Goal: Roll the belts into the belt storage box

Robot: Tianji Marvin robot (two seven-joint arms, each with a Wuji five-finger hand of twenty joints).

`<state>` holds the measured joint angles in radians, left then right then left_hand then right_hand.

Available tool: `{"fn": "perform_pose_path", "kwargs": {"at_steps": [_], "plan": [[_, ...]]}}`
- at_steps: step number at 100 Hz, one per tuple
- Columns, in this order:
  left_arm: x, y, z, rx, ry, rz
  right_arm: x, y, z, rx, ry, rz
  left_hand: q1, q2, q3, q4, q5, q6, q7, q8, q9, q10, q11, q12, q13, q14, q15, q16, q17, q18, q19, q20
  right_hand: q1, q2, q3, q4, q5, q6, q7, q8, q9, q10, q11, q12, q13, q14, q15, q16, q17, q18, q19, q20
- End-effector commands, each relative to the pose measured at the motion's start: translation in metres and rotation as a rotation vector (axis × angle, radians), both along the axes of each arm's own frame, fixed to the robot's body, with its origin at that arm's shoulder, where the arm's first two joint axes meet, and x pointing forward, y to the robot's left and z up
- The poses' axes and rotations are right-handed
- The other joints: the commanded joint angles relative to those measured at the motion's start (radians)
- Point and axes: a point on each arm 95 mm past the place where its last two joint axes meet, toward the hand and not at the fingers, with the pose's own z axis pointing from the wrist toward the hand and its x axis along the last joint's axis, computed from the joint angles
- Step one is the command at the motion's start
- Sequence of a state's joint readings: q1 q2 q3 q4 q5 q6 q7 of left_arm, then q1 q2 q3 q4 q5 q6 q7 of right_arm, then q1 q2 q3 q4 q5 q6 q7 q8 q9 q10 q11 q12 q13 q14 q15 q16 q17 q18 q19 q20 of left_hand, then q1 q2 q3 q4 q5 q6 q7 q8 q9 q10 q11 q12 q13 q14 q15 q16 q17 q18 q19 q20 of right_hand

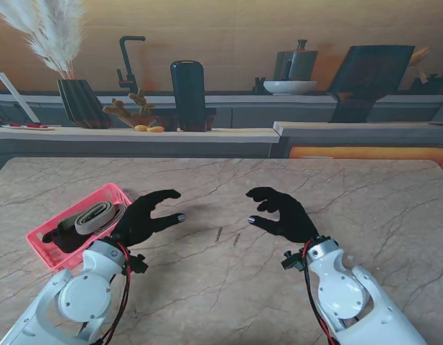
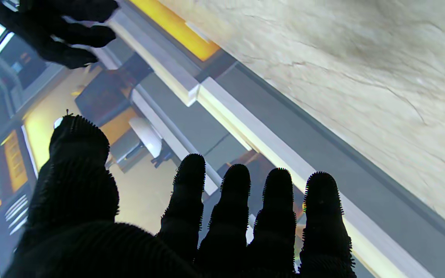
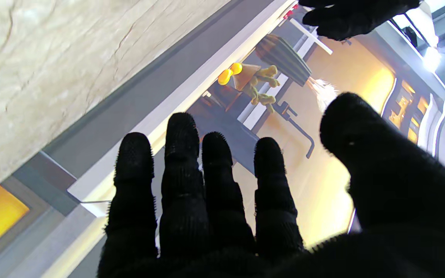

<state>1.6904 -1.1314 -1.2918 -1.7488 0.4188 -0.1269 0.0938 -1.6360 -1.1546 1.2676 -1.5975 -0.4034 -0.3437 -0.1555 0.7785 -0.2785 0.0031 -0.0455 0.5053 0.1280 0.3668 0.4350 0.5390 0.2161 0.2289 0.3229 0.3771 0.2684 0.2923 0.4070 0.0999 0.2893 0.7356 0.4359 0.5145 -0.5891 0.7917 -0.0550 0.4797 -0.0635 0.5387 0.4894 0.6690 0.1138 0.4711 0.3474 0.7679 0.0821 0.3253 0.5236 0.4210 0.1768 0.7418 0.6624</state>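
Kitchen mock-up backdrop: counter (image 1: pixel 135 134) behind, marble table (image 1: pixel 278 287) in front. Largest to smallest on the table:

- Left hand (image 1: pixel 146 215) and right hand (image 1: pixel 282 214): both over bare marble mid-table, fingers spread, holding nothing. Wrist views confirm it: splayed fingers (image 2: pixel 234 200), only the far counter beyond them.
- Box (image 1: pixel 54 253): pink basket at the table's left edge, just beside the left hand's wrist, on its outer side.
- Belts (image 1: pixel 99 214): a beige one and a dark one lying in the box, loosely coiled as far as I can tell; the coil isn't clear. Neither hand touches them; the right hand is well apart.
- Two small pins (image 1: pixel 218 233) between the hands; can't tell what they are.

Judgement: task looks near done, belts already binned.

Risks:
- Left wrist sits close to the box rim, so an outward swing could shove or tip the light basket.
- A loose coil may spring open and hang over the rim.
- Either hand sweeping low could knock the pins off the table.
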Motion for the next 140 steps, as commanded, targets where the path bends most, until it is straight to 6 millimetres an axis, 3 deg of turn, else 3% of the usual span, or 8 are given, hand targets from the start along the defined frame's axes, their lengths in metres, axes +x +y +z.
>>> {"fn": "perform_pose_path", "kwargs": {"at_steps": [1, 24, 41, 71, 140], "plan": [[-0.008, -0.006, -0.005, -0.059, 0.036, -0.045, -0.007, -0.002, -0.003, -0.009, 0.009, 0.004, -0.005, -0.034, 0.010, 0.016, 0.026, -0.012, -0.045, -0.020, 0.019, -0.004, -0.041, -0.006, 0.025, 0.009, -0.026, -0.014, 0.012, 0.015, -0.013, -0.019, -0.047, -0.045, -0.013, 0.009, -0.025, 0.017, -0.045, -0.001, -0.032, 0.009, -0.032, -0.011, -0.035, 0.013, -0.042, -0.026, -0.026, 0.012, -0.047, -0.033], [-0.015, -0.006, -0.010, -0.293, 0.156, -0.170, -0.015, -0.003, -0.003, 0.088, 0.089, 0.068, -0.018, -0.059, 0.016, 0.019, 0.020, -0.023, -0.097, -0.036, -0.004, -0.003, -0.089, -0.027, 0.011, -0.003, -0.072, -0.033, 0.020, -0.018, -0.127, -0.063, -0.095, -0.020, -0.107, -0.005, -0.071, 0.001, -0.099, 0.012, -0.068, 0.006, -0.104, -0.024, -0.120, 0.054, -0.098, -0.064, -0.078, 0.051, -0.086, -0.052], [-0.019, -0.004, -0.011, -0.303, 0.149, -0.158, -0.018, -0.001, -0.002, 0.118, 0.098, 0.074, -0.022, -0.059, 0.026, 0.017, 0.039, -0.030, -0.101, -0.034, 0.014, -0.002, -0.098, -0.031, 0.021, 0.008, -0.082, -0.036, 0.030, -0.006, -0.159, -0.063, -0.134, 0.037, -0.148, 0.000, -0.096, -0.036, -0.102, 0.036, -0.060, -0.007, -0.142, -0.021, -0.129, 0.066, -0.096, -0.058, -0.087, 0.121, -0.066, -0.021], [-0.026, 0.000, -0.010, -0.229, 0.152, -0.147, -0.019, 0.001, -0.002, 0.125, 0.090, 0.064, -0.019, -0.044, 0.027, 0.013, 0.055, -0.028, -0.107, -0.032, 0.026, 0.005, -0.107, -0.032, 0.026, 0.017, -0.084, -0.034, 0.035, -0.001, -0.171, -0.056, -0.127, 0.057, -0.182, 0.005, -0.090, -0.038, -0.099, 0.043, -0.051, -0.006, -0.148, -0.014, -0.120, 0.066, -0.091, -0.051, -0.082, 0.111, -0.062, -0.011], [-0.024, -0.001, -0.014, -0.240, 0.179, -0.176, -0.019, 0.002, -0.002, 0.116, 0.076, 0.052, -0.015, -0.034, 0.013, 0.014, 0.048, -0.033, -0.118, -0.031, 0.011, 0.004, -0.116, -0.034, 0.012, 0.016, -0.093, -0.038, 0.028, -0.002, -0.200, -0.050, -0.108, 0.074, -0.214, 0.013, -0.082, -0.038, -0.098, 0.048, -0.047, -0.002, -0.139, -0.006, -0.106, 0.041, -0.080, -0.036, -0.078, 0.096, -0.062, -0.002]]}}
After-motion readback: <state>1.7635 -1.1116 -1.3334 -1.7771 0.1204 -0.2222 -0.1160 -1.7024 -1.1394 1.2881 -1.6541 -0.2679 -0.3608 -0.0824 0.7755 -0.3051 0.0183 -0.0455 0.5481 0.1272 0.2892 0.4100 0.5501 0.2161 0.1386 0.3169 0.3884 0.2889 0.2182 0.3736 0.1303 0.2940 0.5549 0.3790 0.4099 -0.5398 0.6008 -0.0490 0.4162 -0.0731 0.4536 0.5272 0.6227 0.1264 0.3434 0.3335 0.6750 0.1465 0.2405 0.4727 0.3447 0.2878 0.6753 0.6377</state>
